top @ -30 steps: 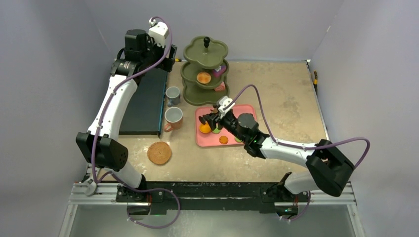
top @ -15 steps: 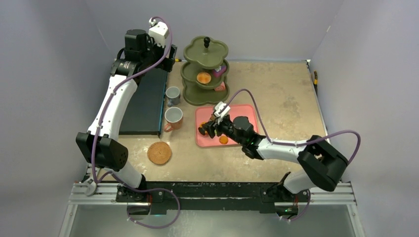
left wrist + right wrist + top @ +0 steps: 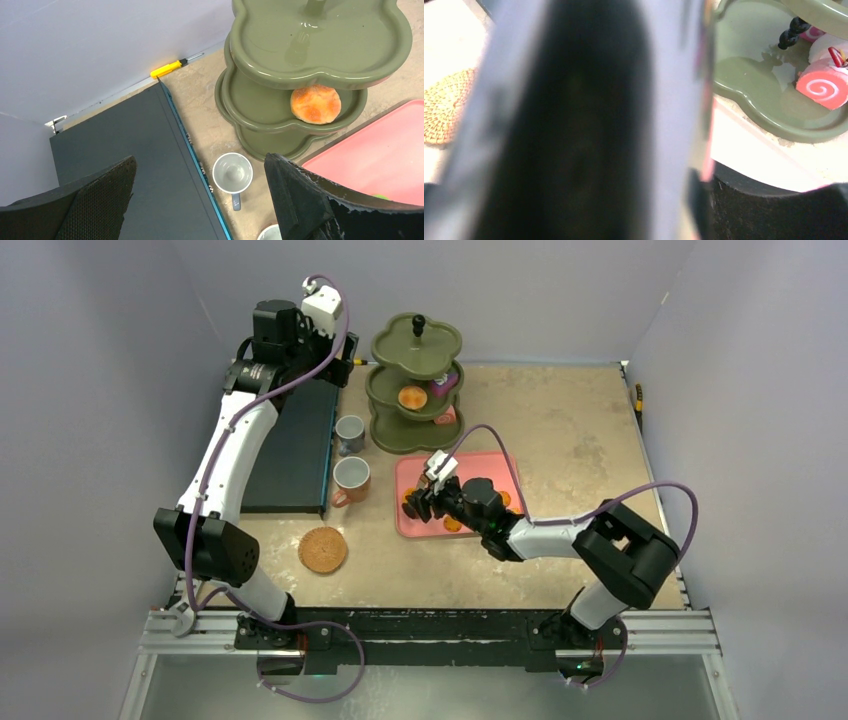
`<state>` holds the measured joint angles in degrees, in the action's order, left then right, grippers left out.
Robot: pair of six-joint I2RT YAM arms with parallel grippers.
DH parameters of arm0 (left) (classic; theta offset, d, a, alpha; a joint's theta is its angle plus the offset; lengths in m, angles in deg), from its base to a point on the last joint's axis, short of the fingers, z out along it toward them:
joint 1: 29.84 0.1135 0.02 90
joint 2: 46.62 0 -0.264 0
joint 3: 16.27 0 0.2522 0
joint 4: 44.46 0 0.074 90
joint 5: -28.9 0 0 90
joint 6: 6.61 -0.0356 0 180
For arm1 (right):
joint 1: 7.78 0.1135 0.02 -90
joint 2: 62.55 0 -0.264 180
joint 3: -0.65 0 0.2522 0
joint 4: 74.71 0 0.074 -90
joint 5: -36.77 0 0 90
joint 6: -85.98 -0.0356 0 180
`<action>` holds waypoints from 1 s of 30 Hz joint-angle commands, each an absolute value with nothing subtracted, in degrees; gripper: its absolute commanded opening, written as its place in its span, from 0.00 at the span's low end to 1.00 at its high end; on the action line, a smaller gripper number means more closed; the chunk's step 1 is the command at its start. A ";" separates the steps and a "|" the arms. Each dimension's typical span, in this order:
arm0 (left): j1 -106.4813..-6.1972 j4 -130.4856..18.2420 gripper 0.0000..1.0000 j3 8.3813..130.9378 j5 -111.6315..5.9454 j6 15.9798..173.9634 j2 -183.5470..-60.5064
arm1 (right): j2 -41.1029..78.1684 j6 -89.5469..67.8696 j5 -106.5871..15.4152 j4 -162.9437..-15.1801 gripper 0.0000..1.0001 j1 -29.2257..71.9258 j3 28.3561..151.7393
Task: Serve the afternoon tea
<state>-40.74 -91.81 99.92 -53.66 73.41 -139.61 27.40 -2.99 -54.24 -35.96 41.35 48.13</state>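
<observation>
Top: right pincer (image 3: 414,506) low over left end of pink tray (image 3: 505,462), beside an orange round (image 3: 453,524); grip can't tell. Grey mug (image 3: 349,430) and orange mug (image 3: 351,478) on bench (image 3: 580,440), left of tray.
Left wrist: left pincer (image 3: 200,159) spread wide above grey mug; orange bun (image 3: 315,103) on middle tier of green stand (image 3: 320,50).
Right wrist: mostly dark blur; pink swirl cake slice (image 3: 824,87) on bottom tier.
</observation>
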 commanded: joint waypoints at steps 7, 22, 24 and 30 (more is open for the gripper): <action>-39.96 -90.66 0.99 101.79 -53.37 72.77 -137.33 | 27.05 -1.50 -58.13 -29.56 0.51 41.67 51.88; -39.68 -90.05 0.99 101.43 -53.41 72.46 -137.41 | 38.73 -0.91 -66.70 -16.68 0.47 33.16 63.00; -39.60 -90.04 0.99 101.27 -53.65 72.16 -137.41 | 41.34 -0.50 -67.21 -15.73 0.47 32.06 65.00; -39.31 -89.89 0.99 100.92 -53.70 71.51 -137.87 | 48.03 1.49 -70.79 -11.25 0.47 31.12 68.45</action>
